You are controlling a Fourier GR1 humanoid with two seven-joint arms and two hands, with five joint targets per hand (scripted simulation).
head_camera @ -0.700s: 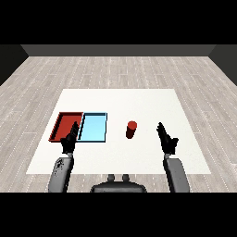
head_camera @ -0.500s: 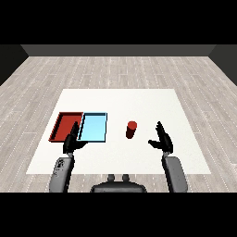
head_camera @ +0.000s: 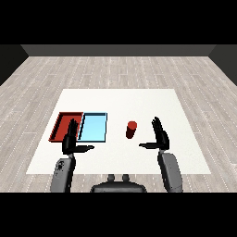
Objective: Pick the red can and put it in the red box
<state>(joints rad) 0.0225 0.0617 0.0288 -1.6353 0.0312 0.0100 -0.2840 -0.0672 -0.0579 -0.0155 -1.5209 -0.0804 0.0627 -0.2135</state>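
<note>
Nearest the viewer, two smooth grey forearms, rounded and cylindrical, rise from the lower corners of the head view onto the white table [head_camera: 115, 159], whose top is flat, matte and rectangular. Left hand [head_camera: 70, 141]: black, held over the near left part of the table, fingers straight and pointing away, thumb stuck out toward the middle; released, holding nothing; its fingertips overlap the far part of the red tray's floor in this view. Right hand [head_camera: 160, 135]: black, fingers straight and raised, thumb extended toward the left; also released, nothing in it. Red can [head_camera: 131, 129]: short upright cylinder, dark red surface with a brighter top, standing on bare table left of the right hand and apart from it, between that hand and the trays. Just beyond the left hand, light blue tray [head_camera: 93, 127]: shallow rectangle, pale glossy floor with a thin darker blue rim. Touching its left side, red tray [head_camera: 64, 125]: same shallow rectangular form, red floor with a darker rim, nothing seen in it. The can stands well to the right of the red tray, with the blue tray between them. Farther off, past the table's far edge, grey wood-plank floor [head_camera: 120, 69] with visible board seams runs to a dark wall.
</note>
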